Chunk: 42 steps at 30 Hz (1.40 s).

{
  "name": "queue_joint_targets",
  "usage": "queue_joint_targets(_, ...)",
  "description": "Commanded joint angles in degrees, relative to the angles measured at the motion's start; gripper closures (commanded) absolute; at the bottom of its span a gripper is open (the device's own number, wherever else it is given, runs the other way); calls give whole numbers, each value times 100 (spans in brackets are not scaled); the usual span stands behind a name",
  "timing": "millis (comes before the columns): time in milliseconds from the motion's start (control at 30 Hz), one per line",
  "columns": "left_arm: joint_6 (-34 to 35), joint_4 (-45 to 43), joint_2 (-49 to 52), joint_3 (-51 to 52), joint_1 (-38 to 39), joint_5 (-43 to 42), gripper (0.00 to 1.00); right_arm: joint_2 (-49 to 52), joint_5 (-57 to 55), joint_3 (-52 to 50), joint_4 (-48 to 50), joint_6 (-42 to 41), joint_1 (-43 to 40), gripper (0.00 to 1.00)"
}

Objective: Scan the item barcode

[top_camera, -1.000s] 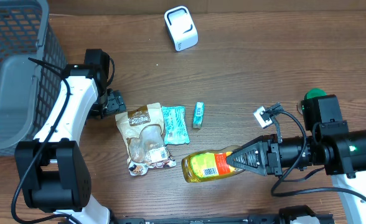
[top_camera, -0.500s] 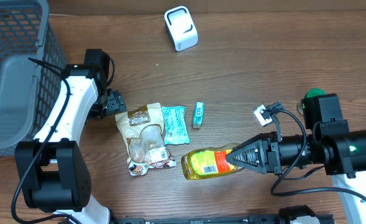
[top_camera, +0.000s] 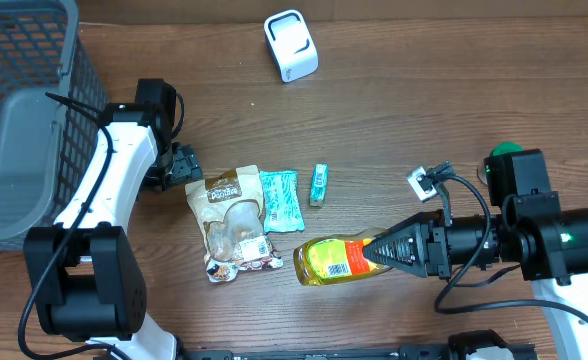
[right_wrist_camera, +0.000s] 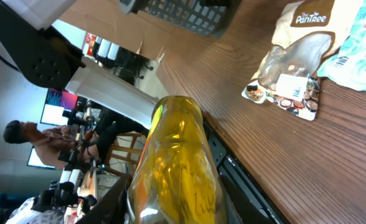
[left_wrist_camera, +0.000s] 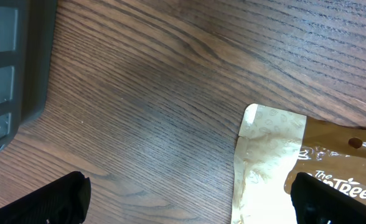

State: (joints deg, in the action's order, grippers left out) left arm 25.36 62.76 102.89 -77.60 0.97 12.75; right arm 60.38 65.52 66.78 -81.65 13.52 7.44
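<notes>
Fingers on the right (top_camera: 394, 243) clasp one bottle (top_camera: 329, 263); left fingers (left_wrist_camera: 52, 202) gape empty beside one pouch (top_camera: 232, 220), two teal packets (top_camera: 281, 200) (top_camera: 319, 185).

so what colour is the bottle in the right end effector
The bottle is yellow with a red and yellow label; overhead view.

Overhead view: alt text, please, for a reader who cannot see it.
The right end effector grips a yellow plastic bottle on its side. The open left end effector sits beside a tan snack pouch; grey mesh basket far left, white boxy scanner at top.

Yellow bottle (top_camera: 330, 262), grey mesh basket (top_camera: 36, 58)
</notes>
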Motion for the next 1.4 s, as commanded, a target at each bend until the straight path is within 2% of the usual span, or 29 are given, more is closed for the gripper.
queue_joint_targets(0,39,-4,61,0,-20,116,0,11,118,2,35,-17,-2,95)
queue_joint_targets(1100,42,-7,61,0,-20,116,0,24,-179,2,273,-24,-2,91)
queue_joint_targets(1367,42,-7,61,0,-20,118,0,216,-1810,2,599,-1250,-2,96)
